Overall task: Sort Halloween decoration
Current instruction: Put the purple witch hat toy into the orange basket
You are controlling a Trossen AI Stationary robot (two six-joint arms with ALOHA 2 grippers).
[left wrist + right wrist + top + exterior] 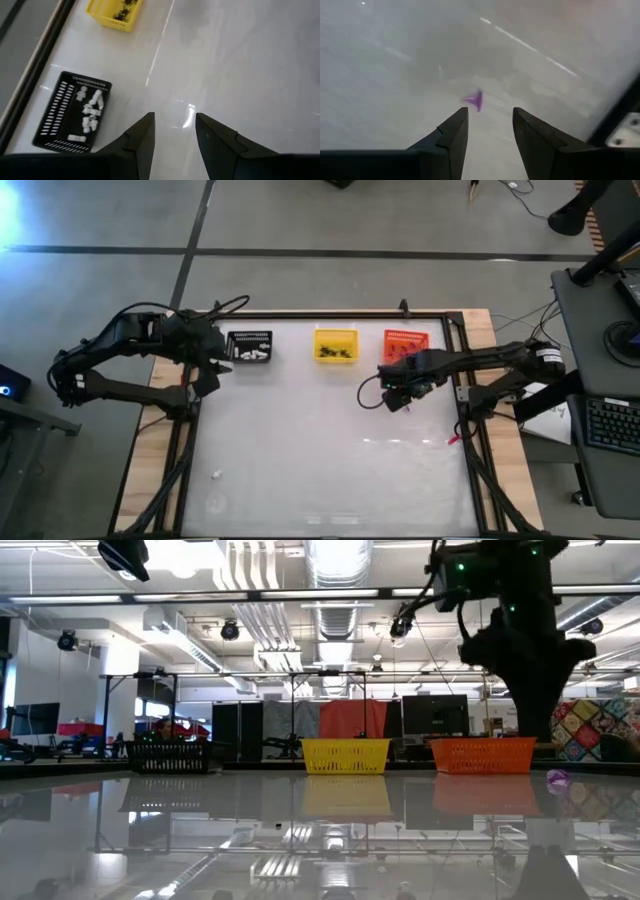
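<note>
the right end effector (490, 131), fingers apart and empty, hangs near the orange basket (405, 340), lined up on a purple trinket (474, 99) lying loose on the table (330, 450). the left end effector (174, 129), also apart, waits beside the black basket (60, 112) of white bits (90, 111).

A glossy white worktop (330, 450) carries everything here. Along its far edge sit three baskets in a row: the black basket (250, 346) on the left, the yellow basket (336, 345) in the middle, the orange basket (406, 341) on the right. A purple bit (557, 778) lies loose near the orange one, and a white bit (216, 475) near the front left.
</note>
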